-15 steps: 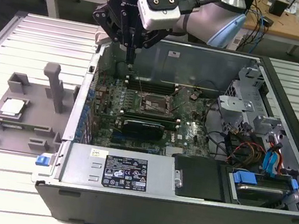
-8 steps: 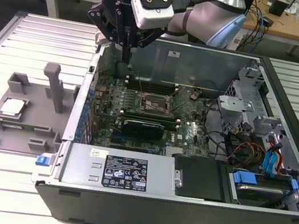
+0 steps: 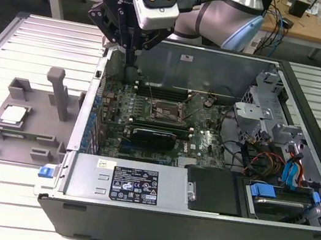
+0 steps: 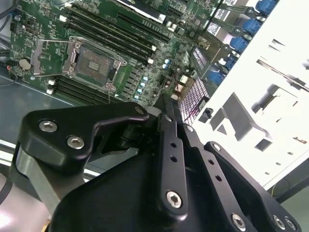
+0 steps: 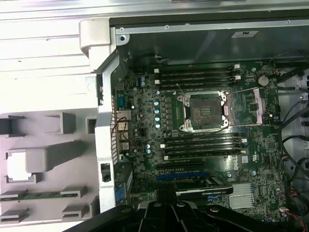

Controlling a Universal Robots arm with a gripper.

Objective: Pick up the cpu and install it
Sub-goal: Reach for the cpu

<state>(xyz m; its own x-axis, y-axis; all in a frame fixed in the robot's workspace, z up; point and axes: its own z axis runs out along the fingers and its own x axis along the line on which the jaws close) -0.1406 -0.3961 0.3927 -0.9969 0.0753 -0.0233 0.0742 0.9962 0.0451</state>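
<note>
Pretty simple scene tbh. A slatted metal worktop [image 3: 38, 36] is mostly taken up by an open computer case [image 3: 189, 237], which is laid on its side toward the worktop's edge on the exterior view's right. The green motherboard [image 3: 206, 143] can be seen lying flat on the case floor.

A grey plastic fixture [image 3: 33, 135] is set just beside the case, toward the worktop's edge on the exterior view's left. An upright post [image 3: 59, 93] is seen standing on it.

The gripper [image 3: 128, 78] is held pointing down just inside the case wall that faces the fixture, above the near edge of the motherboard. In the second wrist view its jaws are seen pressed together, and nothing is gripped between them.

The black socket frame [image 5: 205, 108] is found mid-board, with its load plate and wire lever flipped open.

The cpu [image 3: 13, 115] is seated in a square recess of the fixture, shiny top up. It's well apart from the gripper and isn't touched by it.
</note>
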